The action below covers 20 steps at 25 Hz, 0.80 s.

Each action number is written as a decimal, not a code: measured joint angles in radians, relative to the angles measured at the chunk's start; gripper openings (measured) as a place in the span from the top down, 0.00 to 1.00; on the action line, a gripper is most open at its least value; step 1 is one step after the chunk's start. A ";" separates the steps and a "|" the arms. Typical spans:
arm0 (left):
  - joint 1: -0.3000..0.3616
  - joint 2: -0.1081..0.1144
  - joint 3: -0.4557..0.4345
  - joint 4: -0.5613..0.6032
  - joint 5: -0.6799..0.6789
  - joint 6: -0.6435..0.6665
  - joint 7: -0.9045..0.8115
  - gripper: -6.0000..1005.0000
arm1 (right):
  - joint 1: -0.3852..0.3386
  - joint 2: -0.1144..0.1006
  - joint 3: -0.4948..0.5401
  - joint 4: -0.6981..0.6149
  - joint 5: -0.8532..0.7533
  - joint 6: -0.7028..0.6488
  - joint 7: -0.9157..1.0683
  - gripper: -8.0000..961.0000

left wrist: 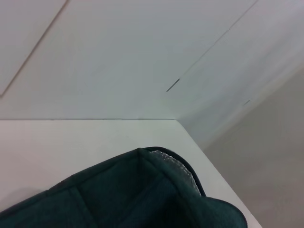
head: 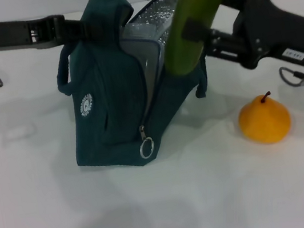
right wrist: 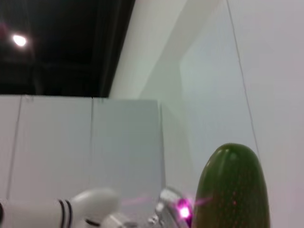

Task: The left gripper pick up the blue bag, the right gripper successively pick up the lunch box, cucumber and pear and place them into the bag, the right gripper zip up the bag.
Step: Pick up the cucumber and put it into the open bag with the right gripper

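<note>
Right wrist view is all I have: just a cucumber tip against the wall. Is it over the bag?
Observer: Yes. The right gripper holds the cucumber tilted, its lower end at the blue bag opening.
Operator: Is the bag held open?
Observer: The left gripper grips its top edge; the foil lining shows.
Operator: And the pear?
Observer: The pear sits on the table, beside the bag.

Teal bag (head: pixel 109 97) open, foil showing; cucumber (head: pixel 194 14) tilted over its mouth; pear (head: pixel 264 119) at 3 o'clock.
</note>
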 joint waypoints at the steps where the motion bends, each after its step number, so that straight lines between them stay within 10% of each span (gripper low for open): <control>1: 0.003 0.000 0.000 0.000 0.000 0.000 0.002 0.94 | -0.005 0.000 -0.033 0.000 0.031 0.016 -0.017 0.31; 7: 0.008 0.000 0.001 0.000 0.000 0.002 0.008 0.94 | -0.019 0.000 -0.238 -0.007 0.220 0.138 -0.075 0.31; 20: 0.008 -0.007 0.001 0.000 0.001 0.015 0.008 0.94 | -0.007 0.000 -0.342 -0.035 0.252 0.307 -0.056 0.31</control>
